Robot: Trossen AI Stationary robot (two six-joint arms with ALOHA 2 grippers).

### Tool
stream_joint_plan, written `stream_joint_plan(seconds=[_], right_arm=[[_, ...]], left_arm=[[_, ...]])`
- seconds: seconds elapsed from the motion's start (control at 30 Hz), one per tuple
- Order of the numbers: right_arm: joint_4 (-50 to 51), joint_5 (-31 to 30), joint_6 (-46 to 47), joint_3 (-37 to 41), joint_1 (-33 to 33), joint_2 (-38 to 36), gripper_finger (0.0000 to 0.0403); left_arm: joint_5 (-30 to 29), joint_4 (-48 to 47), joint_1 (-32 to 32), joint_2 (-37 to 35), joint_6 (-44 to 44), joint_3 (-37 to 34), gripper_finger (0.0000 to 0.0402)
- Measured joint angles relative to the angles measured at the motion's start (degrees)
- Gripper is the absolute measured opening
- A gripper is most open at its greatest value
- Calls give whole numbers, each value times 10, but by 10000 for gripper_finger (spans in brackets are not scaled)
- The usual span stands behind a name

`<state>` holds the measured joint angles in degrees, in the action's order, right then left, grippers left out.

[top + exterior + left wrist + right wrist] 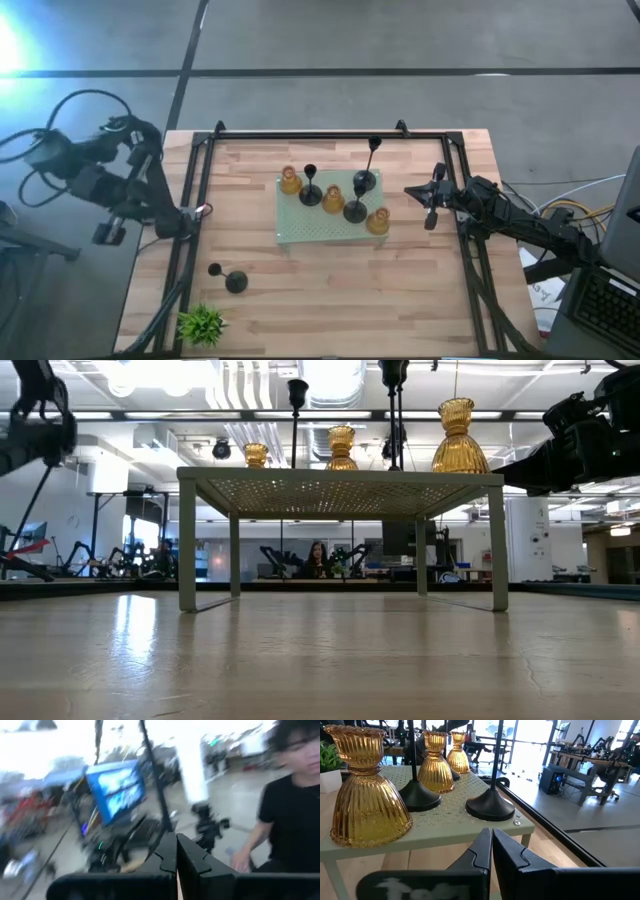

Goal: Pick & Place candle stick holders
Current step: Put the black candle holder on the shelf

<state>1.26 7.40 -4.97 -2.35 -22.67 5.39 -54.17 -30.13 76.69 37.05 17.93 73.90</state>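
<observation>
The pale green mat (318, 232) stands on short legs in the middle of the wooden table (330, 300) and carries six of the candle stick holders. On the mat there are three amber holders: one (290, 181) at its far left corner, one (333, 198) near its middle and one (377, 221) at its right near edge. Between them stand three black holders: one (311, 192) just right of the far left amber one, one (355, 209) right of the middle amber one, and a tall one (367, 176) at the far right corner of the mat. The seventh holder, a black one (230, 279), stands upright on the table, well left of the mat and nearer the front, near the small green plant (201, 323). The right gripper (428, 196) hovers just beside the right edge of the mat, its jaws pressed together and holding nothing. The left gripper (176, 851) is raised far left of the mat, over the table edge, also closed and empty. In its wrist view a person (290, 805) in black shows in the room
</observation>
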Motion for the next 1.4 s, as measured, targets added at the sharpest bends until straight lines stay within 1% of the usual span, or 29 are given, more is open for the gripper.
stream_joint_plan(seconds=[0.07,0.13,0.23,0.33,0.4,0.47,0.53,0.67,0.93,1.03,1.17,1.3,1.4], right_arm=[[0,0,0,0,0,0,9],[0,0,0,0,0,0,9],[0,0,0,0,0,0,9],[0,0,0,0,0,0,9],[0,0,0,0,0,0,9],[0,0,0,0,0,0,9],[0,0,0,0,0,0,8],[0,0,0,0,0,0,9],[0,0,0,0,0,0,9],[0,0,0,0,0,0,9],[0,0,0,0,0,0,8],[0,0,0,0,0,0,9],[0,0,0,0,0,0,9]], left_arm=[[26,54,0,-22,50,-45,1],[33,85,-1,-46,66,-86,1],[59,122,-1,-72,66,-159,1],[83,188,-1,-98,64,-229,1],[84,219,-1,-111,55,-274,1],[69,244,-1,-122,26,-310,1],[53,240,-1,-129,-18,-345,1],[57,241,-1,-146,-101,-399,2],[57,243,0,-180,-201,-489,2],[60,238,0,-192,-238,-506,2],[102,206,8,-201,-279,-509,2],[108,123,22,-207,-389,-503,2],[110,86,30,-208,-439,-503,1]])
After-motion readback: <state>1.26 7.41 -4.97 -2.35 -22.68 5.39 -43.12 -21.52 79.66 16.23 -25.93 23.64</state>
